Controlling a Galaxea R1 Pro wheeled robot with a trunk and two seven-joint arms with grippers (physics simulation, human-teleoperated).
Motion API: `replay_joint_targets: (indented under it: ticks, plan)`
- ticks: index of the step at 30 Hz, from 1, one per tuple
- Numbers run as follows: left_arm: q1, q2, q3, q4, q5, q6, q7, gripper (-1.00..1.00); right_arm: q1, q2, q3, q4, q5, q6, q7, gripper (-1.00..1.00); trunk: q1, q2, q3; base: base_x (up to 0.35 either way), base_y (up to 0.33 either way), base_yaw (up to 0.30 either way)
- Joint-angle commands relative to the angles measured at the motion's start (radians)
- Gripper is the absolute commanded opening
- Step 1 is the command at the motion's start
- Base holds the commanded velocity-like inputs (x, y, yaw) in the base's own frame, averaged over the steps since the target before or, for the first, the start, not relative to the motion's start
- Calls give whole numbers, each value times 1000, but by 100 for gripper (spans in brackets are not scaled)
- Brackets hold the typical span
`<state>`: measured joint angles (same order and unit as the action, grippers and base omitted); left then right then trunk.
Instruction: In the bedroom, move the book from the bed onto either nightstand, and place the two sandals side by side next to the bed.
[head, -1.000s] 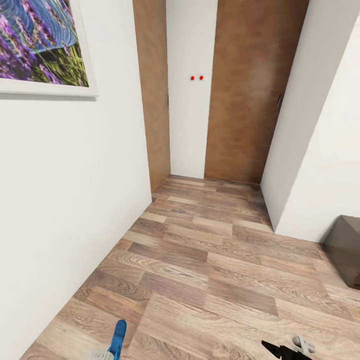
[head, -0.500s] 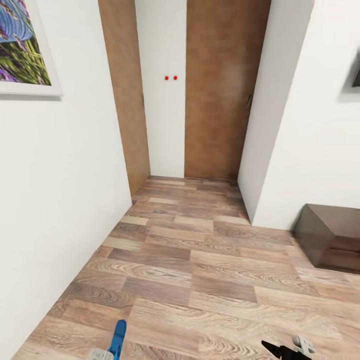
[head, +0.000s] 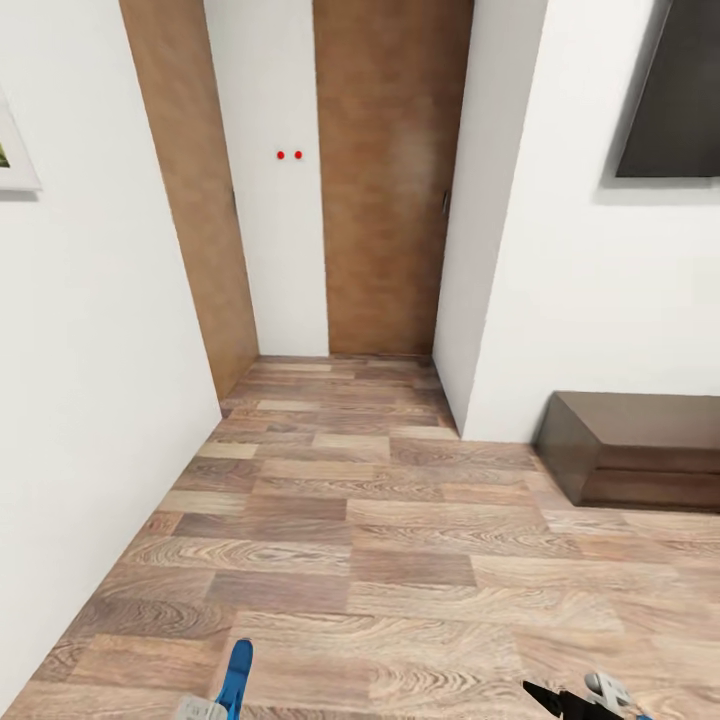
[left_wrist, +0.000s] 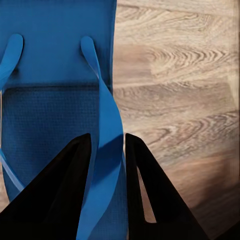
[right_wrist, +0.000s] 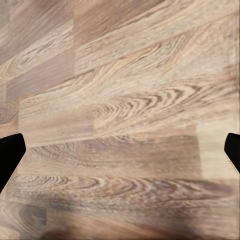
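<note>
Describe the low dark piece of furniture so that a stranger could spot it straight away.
Start from the white wall on the right of the head view, under the dark panel hung high on it. At the foot of that wall, on the wood-plank floor, stands a low dark brown cabinet with a glossy top. It is the one boxy dark thing on the floor, unlike the tall lighter brown doors at the passage's end.

Bright blue sandal (left_wrist: 55, 100), brown wood-grain plank floor (head: 400, 540), white walls (head: 90, 350)
</note>
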<state>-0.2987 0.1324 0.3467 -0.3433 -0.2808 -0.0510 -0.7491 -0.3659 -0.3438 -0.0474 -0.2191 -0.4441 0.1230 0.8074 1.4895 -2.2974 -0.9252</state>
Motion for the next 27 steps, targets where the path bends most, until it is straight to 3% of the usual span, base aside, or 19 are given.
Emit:
replay_joint_targets:
  ticks: [1,27]
  plan:
    - [0,0,8,0,-11,-6,-4,-100,-1,0,-5,0,-4,10,4,100,0,0,-1,0,0,-283]
    - [0,0,8,0,-11,-6,-6,-100,-1,0,-5,0,-4,10,4,100,0,0,-1,0,0,-283]
